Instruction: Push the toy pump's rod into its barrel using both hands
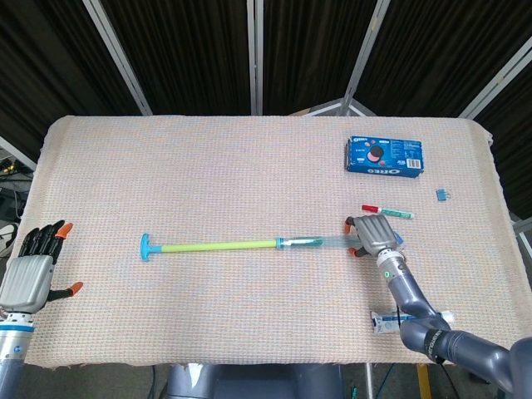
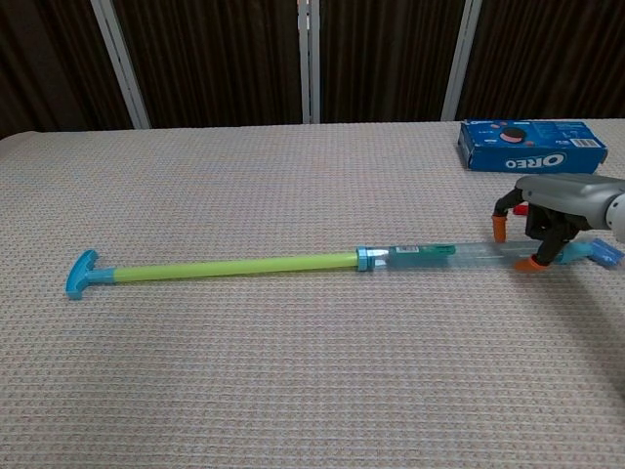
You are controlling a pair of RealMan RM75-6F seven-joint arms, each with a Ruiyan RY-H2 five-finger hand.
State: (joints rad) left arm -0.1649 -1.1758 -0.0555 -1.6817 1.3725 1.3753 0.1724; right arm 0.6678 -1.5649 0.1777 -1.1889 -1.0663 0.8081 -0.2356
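Pump barrel (image 2: 459, 254) under right robot hand (image 2: 547, 220) (fingers straddling).

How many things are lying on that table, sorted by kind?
Toy pump: 1
Oreo box: 1
Marker pen: 1
Small blue clip: 1
Wrapped packet at the front edge: 1
Total: 5

The rod (image 2: 232, 266) is lime green with a blue handle (image 2: 81, 274); the barrel (image 2: 444, 255) is clear; the cookie box (image 2: 532, 145) is blue.
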